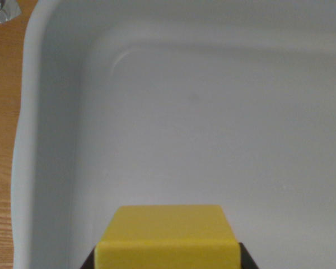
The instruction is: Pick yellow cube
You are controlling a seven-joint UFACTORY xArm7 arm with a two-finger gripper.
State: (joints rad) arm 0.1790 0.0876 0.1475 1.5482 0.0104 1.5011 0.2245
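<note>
Yellow cube clamped in the gripper above a pale tub.

Along the frame's left edge runs a strip of wooden surface (1, 140), with a crumpled shiny scrap (1, 10) in the upper left corner, too cut off to name. Next comes the rounded rim of the pale grey-white plastic tub (25, 145), whose smooth floor fills most of the frame. At bottom centre sits the yellow cube (167, 238), its matte top face and front edge showing, clean and unmarked. The gripper (167, 259) shows only as dark finger tips (88, 261) pressed against the cube's left and right sides, closed on it at the cube's width.
</note>
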